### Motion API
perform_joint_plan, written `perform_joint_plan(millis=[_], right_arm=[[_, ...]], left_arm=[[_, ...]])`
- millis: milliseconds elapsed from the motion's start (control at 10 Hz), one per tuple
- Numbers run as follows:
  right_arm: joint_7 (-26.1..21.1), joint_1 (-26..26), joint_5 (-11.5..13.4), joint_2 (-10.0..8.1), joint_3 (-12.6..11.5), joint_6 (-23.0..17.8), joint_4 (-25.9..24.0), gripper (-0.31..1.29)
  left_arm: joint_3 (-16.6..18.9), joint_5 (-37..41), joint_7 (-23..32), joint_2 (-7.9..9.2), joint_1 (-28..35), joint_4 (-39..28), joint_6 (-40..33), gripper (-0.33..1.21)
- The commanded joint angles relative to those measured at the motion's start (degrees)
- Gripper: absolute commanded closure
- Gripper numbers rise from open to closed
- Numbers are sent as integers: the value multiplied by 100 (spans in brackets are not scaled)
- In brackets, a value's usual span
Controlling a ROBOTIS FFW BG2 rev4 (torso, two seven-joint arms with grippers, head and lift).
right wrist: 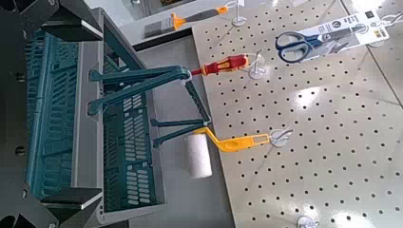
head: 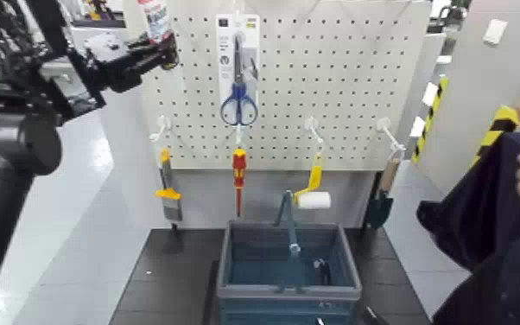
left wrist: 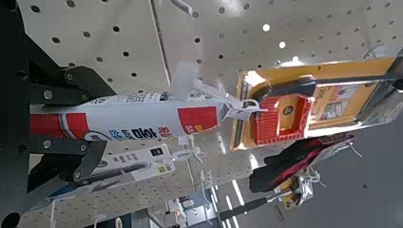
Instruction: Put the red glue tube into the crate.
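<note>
We hold the red glue tube tight in our left gripper, up by the pegboard, high above the crate.

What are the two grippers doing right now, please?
Left gripper: shut on the red glue tube, up at the pegboard.
Right gripper: not in view.

The robot's pretty much all black. The left arm is a fat, smooth matte-black cylinder with a rounded joint, and above it there's a black chain-like cable run along the upper links. The wrist section has a light grey block set into the black housing. The left gripper is black too, chunky and angular. Up close its fingers are flat black bars with small round screws showing at the pivots.
</note>
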Motion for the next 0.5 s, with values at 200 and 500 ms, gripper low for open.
perform_joint_plan(millis=[200, 500], right_arm=[[-9, 8, 0, -14, 18, 0, -9, 14], [-18, 8, -9, -14, 35, 0, -9, 14]], left_arm=[[-211, 90, 41, -91, 104, -497, 67, 111], [-554, 204, 103, -215, 227, -523, 93, 111]])
